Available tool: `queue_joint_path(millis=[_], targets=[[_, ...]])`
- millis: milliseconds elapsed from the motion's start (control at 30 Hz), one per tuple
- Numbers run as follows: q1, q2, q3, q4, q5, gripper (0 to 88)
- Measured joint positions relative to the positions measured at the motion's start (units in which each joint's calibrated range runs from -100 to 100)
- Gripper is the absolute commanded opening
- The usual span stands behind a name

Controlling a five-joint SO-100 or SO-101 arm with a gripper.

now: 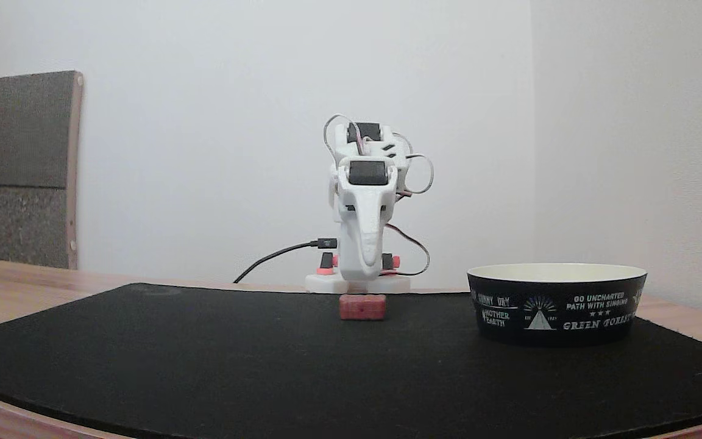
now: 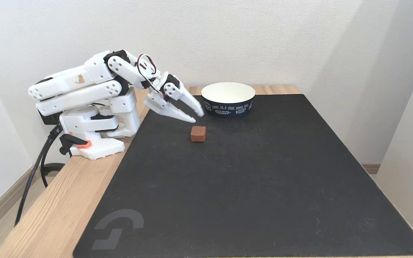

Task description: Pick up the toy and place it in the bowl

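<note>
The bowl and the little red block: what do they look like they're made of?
The bowl looks like coated paper or thin plastic: thin rim, matte cream inside, printed black band. The block seems a dull, slightly rough material, perhaps rubber, foam or clay; it shows no shine, so I cannot be sure.

Low frontal camera; high side camera; both see mat (image 1: 205, 353).

Toy (image 2: 198, 133) on black mat (image 2: 249, 186), just below jaws, bowl (image 2: 228, 104) beyond.

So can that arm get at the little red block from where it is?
Probably yes: the gripper hangs just above and beside the block, nothing lies between them, and the bowl stands apart.
</note>
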Motion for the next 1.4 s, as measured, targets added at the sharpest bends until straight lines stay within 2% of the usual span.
queue_joint_path(millis=[467, 967, 1400], targets=[[0.00, 0.50, 0.00, 0.00, 0.21, 31.5], [-1.50, 42.80, -13.51, -2.70, 0.10, 31.5], [-1.91, 54.79, -24.75, -4.31, 0.26, 31.5]])
